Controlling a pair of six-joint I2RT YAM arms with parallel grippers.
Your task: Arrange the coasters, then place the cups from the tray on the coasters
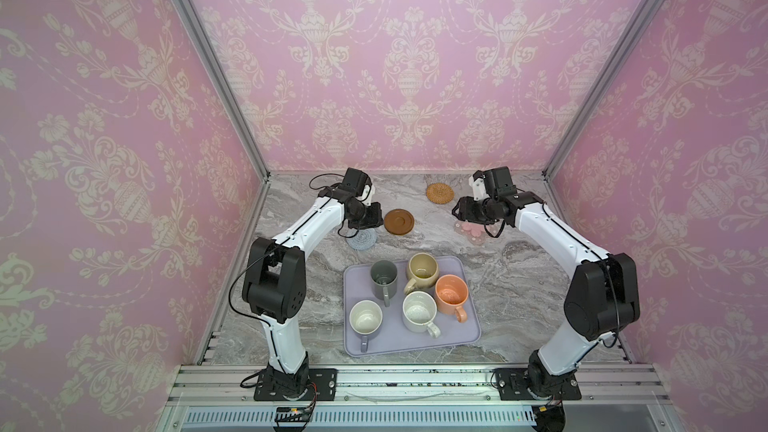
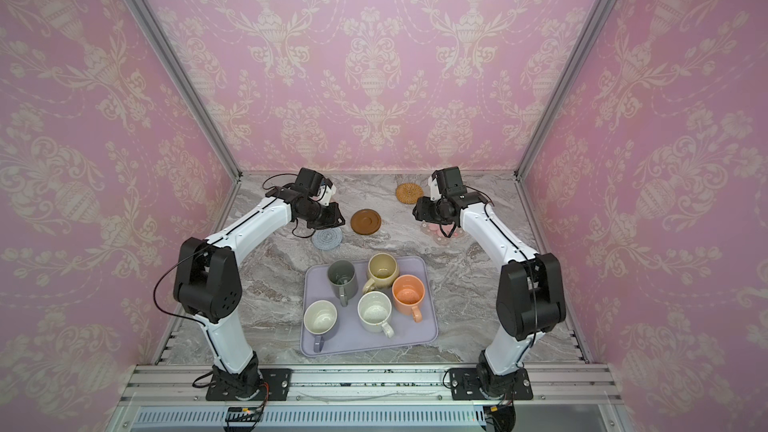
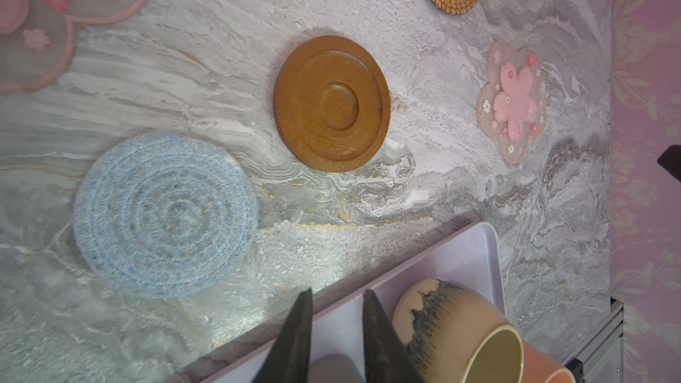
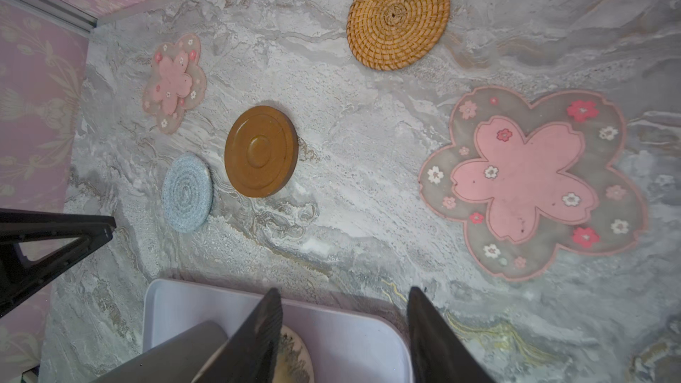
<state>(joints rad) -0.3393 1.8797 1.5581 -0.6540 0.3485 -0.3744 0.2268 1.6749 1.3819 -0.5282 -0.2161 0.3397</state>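
1. Blue coaster [image 3: 166, 215] lies flat on the table [image 3: 368, 186], just beside the left gripper [image 3: 337, 292], on the side toward the tray [image 1: 415, 344]. The brown coaster [image 3: 331, 103] sits just past it, and the rattan coaster [image 4: 398, 16] lies farther out, between both arms.
2. The right-side flower coaster [image 4: 530, 182] lies just beside the right gripper [image 4: 344, 291]. The left-side flower coaster [image 4: 173, 82] sits well across, by the left arm. All 5 lie apart.
3. The left jaws stand slightly parted and the right jaws are spread wide. Neither pair holds anything.
4. The likely next target is the brown coaster. All 5 cups stand on the tray, on the base side of both jaws. The beige cup [image 1: 422, 270] is closest to both jaws, the grey cup [image 1: 383, 278] favours the left arm, and the orange cup [image 1: 452, 292] favours the right. The handles point broadly toward the bases.
5. Both top views hide the left-side flower coaster and all the fingertips under the arms, and the height of the jaws is unclear. The wrist views cut the cups off.
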